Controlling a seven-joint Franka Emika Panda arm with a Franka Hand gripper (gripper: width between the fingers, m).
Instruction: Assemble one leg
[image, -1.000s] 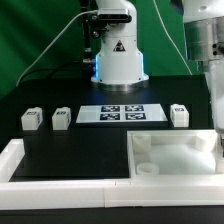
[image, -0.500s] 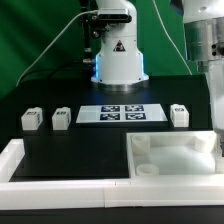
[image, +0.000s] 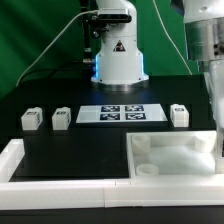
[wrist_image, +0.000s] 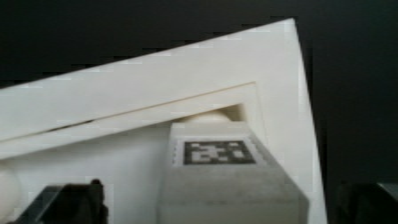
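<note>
In the wrist view a leg (wrist_image: 222, 165), a white post with a square tag, stands upright inside a corner of the white panel (wrist_image: 125, 100). My gripper (wrist_image: 222, 205) is open. Its dark fingers (wrist_image: 71, 203) stand on either side of the leg with gaps, not touching it. In the exterior view the panel (image: 175, 152) lies at the front right. The arm (image: 207, 50) comes down at the right edge, and the gripper and that leg are hidden there. Three more legs stand on the black table, two on the left (image: 32, 119) (image: 62, 117) and one on the right (image: 179, 114).
The marker board (image: 120, 113) lies flat in the middle, in front of the robot base (image: 118, 55). A white L-shaped rail (image: 25, 165) runs along the table's front and left edges, next to the panel.
</note>
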